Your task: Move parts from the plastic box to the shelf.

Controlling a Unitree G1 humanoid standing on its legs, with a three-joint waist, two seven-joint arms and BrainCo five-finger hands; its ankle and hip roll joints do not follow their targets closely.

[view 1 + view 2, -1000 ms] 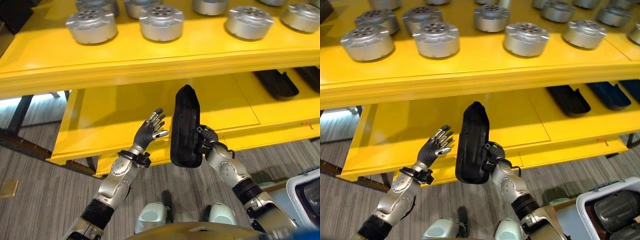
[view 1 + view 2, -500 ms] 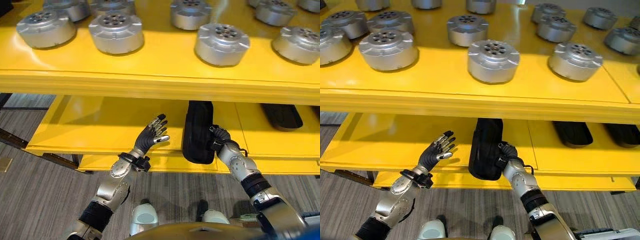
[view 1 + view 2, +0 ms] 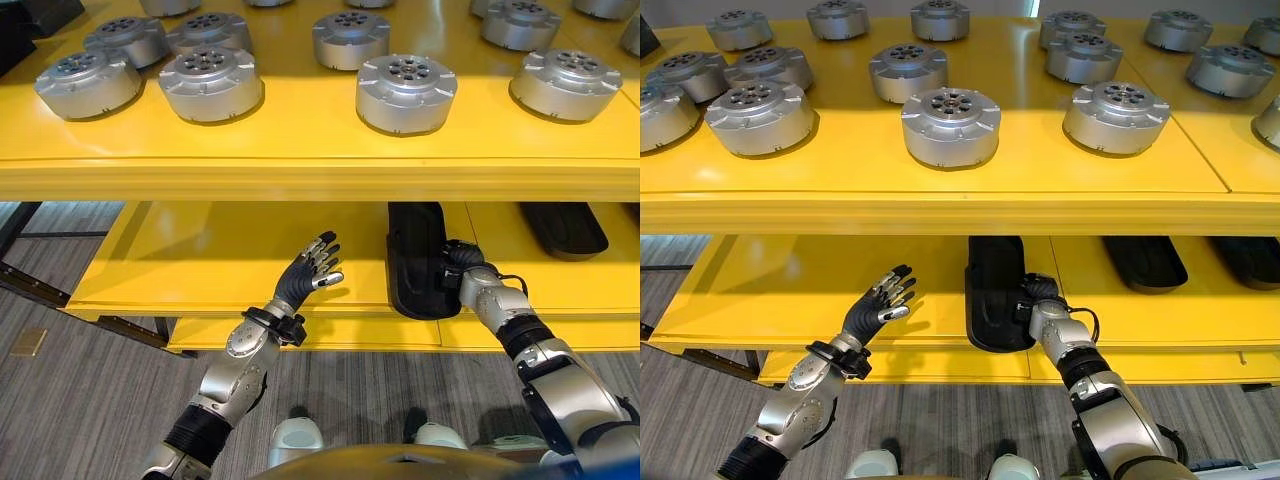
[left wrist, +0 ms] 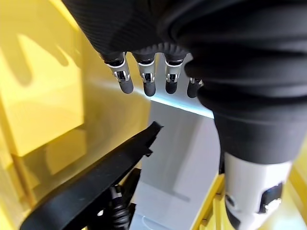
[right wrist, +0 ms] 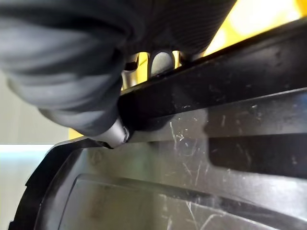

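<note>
A long black plastic part (image 3: 416, 262) lies lengthwise on the lower yellow shelf (image 3: 230, 260), its far end under the upper shelf. My right hand (image 3: 463, 276) grips its right rim, fingers curled over the edge; the right wrist view shows the part's scratched black surface (image 5: 192, 163) close up. My left hand (image 3: 305, 279) hovers open to the part's left, fingers spread, touching nothing. In the left wrist view the left hand's fingers (image 4: 149, 79) hang straight above the part's black edge (image 4: 96, 182).
Several round silver metal parts (image 3: 405, 92) stand on the upper yellow shelf (image 3: 300, 150). More black parts (image 3: 1143, 262) lie further right on the lower shelf. Bare shelf stretches left of my left hand.
The camera has shifted. My right hand has carried the black part from upright in front of the shelf onto the lower shelf, pushing it in. The left hand stays open beside it.
</note>
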